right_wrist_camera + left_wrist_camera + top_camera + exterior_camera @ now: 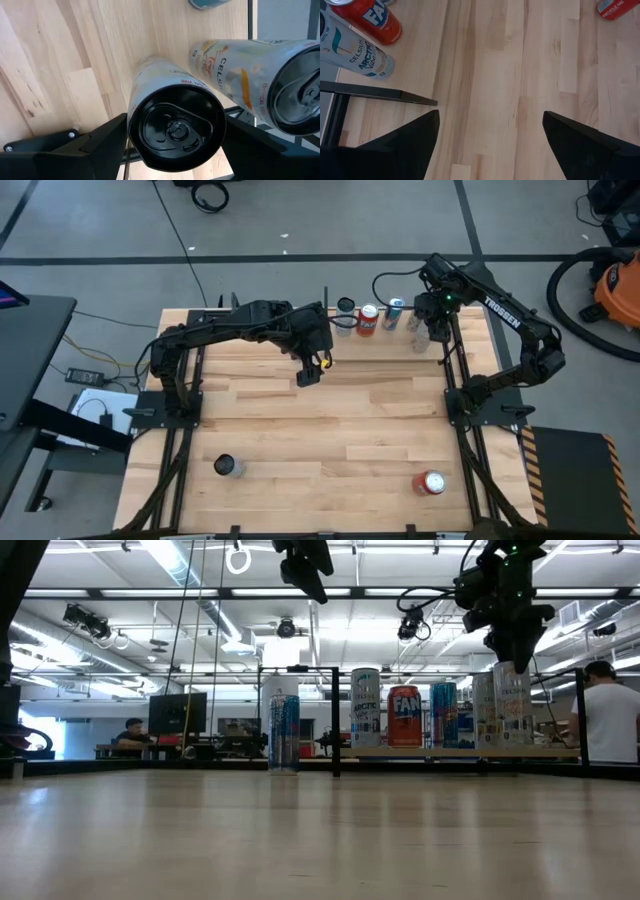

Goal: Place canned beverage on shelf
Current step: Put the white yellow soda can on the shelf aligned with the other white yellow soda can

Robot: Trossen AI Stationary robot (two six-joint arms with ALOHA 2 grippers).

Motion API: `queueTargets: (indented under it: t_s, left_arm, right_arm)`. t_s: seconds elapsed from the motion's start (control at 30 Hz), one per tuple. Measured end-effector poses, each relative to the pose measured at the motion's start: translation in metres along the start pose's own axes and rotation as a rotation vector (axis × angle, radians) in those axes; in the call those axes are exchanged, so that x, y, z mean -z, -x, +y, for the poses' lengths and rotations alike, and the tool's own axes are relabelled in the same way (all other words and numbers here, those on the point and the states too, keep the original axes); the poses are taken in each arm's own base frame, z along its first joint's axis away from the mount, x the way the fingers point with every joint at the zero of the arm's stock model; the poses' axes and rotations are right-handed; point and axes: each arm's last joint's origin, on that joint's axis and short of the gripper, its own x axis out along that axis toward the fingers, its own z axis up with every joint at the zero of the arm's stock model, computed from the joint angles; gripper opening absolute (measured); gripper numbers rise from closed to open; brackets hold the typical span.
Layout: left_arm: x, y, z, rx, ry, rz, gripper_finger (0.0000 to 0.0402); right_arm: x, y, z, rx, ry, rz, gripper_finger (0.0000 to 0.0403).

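Observation:
The pale shelf (pixel 385 345) lies at the table's far right and bears several upright cans. My right gripper (pixel 432 328) points straight down over its right end. Its open fingers stand on either side of the top of a pale can with a black lid (pixel 175 130), which stands on its base on the shelf. A second pale Celsius can (pixel 260 80) stands right beside it. My left gripper (pixel 310 372) hangs open above bare tabletop, left of the shelf, with nothing between its fingers (pixel 410 145). My right gripper comes from above, one finger (pixel 95 142) on each side of the black-lidded can's upper wall (pixel 150 90). The can's own top hides the inner faces of the fingers, so I cannot tell whether they touch it. The can stands upright on the shelf.
Also on the shelf are a red Fanta can (pixel 404 715), a white Celsius can (pixel 366 707) and a blue can (pixel 443 712). Thin black rods (pixel 335 720) edge the shelf. Near the table's front stand a dark-topped can (pixel 225 466) and a red can (pixel 432 483).

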Motion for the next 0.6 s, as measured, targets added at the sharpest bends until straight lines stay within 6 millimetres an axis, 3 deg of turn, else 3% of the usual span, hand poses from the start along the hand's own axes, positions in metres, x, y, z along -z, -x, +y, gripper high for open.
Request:
queueTargets:
  t_s: [0.6]
  left_arm:
    - [0.0, 0.0, -0.0001, 0.0, -0.01, 0.0, 0.0357]
  right_arm:
    - [-0.0002, 0.0, -0.0004, 0.006, -0.015, -0.001, 0.0305]
